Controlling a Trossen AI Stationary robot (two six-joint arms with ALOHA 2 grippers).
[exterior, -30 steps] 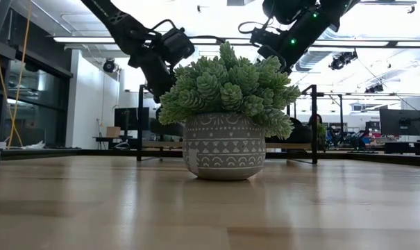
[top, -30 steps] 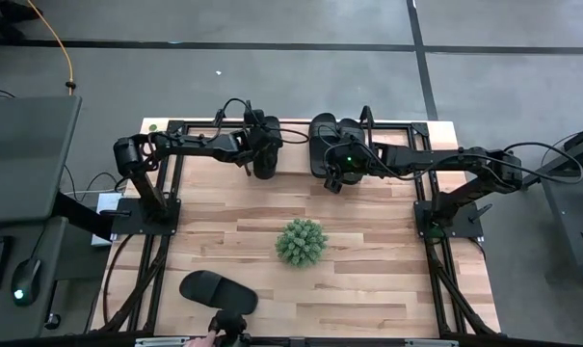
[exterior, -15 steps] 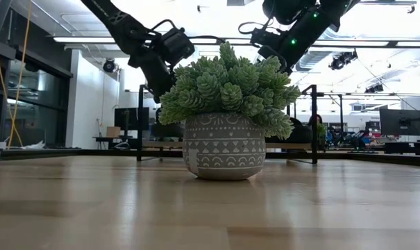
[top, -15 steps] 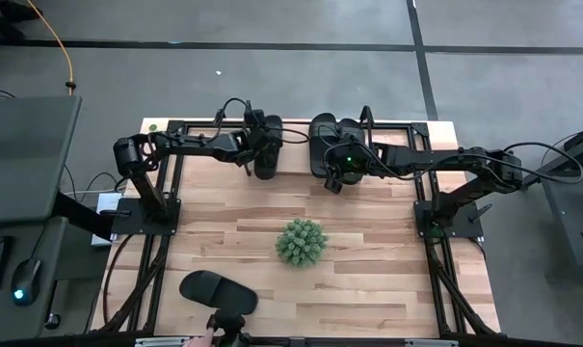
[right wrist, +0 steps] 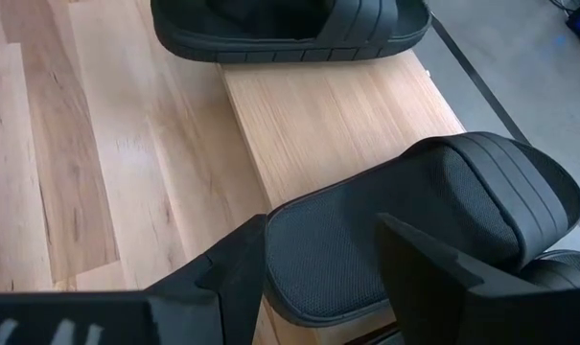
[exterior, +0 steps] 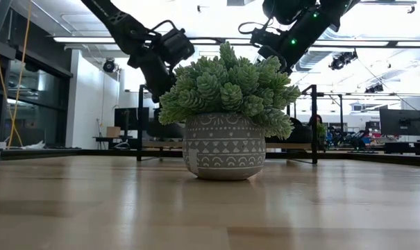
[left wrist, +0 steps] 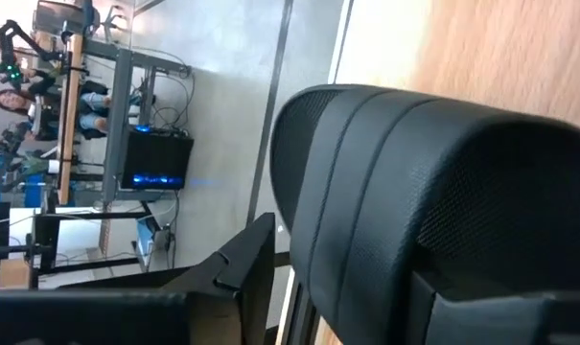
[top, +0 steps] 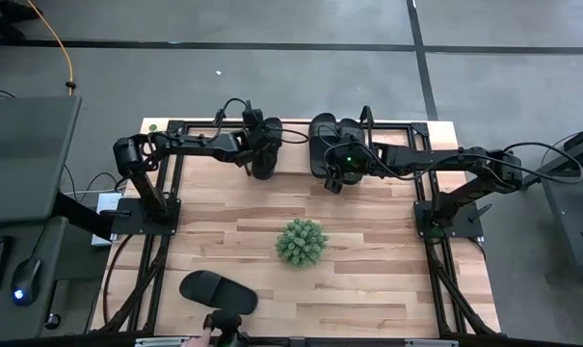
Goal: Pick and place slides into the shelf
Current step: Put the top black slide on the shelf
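On shelf (right wrist: pixel 347 115), left end: slide (left wrist: pixel 414 172) lying beneath left gripper (top: pixel 262 166); grip unreadable.
Right gripper (right wrist: pixel 323 230): hovering spread and empty over neighbouring slide (right wrist: pixel 443 192).
Doing it well: lifting straight up, avoiding dragging the strap.

No text, label, brand, number or sign is showing legibly in any view.
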